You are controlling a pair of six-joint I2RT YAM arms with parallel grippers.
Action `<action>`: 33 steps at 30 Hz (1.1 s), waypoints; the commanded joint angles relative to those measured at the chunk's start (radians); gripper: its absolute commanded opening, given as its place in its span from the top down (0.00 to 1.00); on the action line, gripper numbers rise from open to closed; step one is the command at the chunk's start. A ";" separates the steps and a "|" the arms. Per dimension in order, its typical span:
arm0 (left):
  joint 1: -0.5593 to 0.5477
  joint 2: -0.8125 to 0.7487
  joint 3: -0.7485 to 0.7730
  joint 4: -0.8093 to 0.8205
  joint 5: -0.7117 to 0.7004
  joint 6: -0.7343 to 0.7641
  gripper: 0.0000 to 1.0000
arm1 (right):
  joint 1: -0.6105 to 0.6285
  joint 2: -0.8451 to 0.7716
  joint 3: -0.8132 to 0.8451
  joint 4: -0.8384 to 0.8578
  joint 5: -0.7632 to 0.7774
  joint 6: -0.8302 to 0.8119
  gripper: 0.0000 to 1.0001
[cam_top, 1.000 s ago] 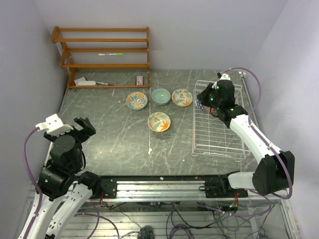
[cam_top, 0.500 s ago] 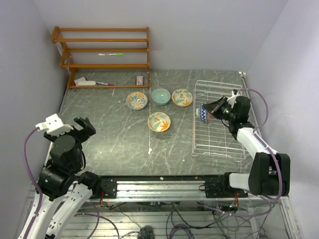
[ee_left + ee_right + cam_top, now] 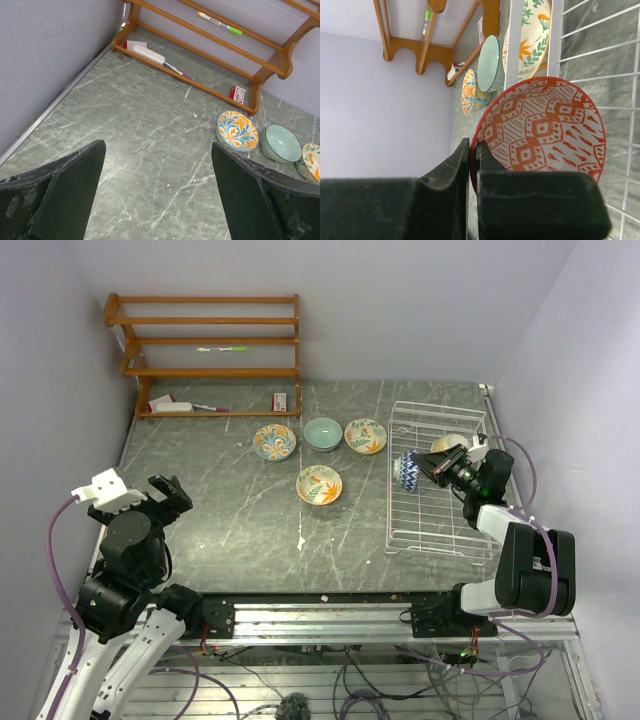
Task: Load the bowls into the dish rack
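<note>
My right gripper (image 3: 428, 468) (image 3: 473, 146) is shut on the rim of the red-patterned bowl (image 3: 406, 468) (image 3: 545, 130). It holds the bowl on its edge over the left side of the white wire dish rack (image 3: 440, 515) (image 3: 630, 165). The pale teal bowl (image 3: 322, 434) (image 3: 281, 143) (image 3: 490, 62) sits on the table between two colourful bowls (image 3: 274, 442) (image 3: 365, 436). A third colourful bowl (image 3: 319, 484) lies nearer to me. My left gripper (image 3: 170, 495) (image 3: 157, 145) is open and empty above the table's left side.
A wooden shelf unit (image 3: 205, 350) (image 3: 210, 45) stands at the back left with pens and small items on it. Walls close in the table on the left, back and right. A white scrap (image 3: 301, 541) lies on the marble table (image 3: 230, 510).
My right arm has drawn back toward the right wall and dropped lower. The red-patterned bowl has moved a little nearer along the rack's left side and now stands on edge. The left arm has not moved.
</note>
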 commanded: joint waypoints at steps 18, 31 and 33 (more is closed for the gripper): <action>0.007 0.006 0.001 0.026 -0.016 0.004 0.02 | -0.209 0.073 -0.074 -0.215 -0.128 -0.155 0.96; 0.007 0.006 0.004 0.022 -0.029 -0.004 0.02 | -0.143 0.022 -0.049 0.152 -0.222 0.176 0.99; 0.007 0.005 0.004 0.018 -0.030 -0.006 0.02 | -0.112 0.062 -0.055 0.240 -0.216 0.235 0.99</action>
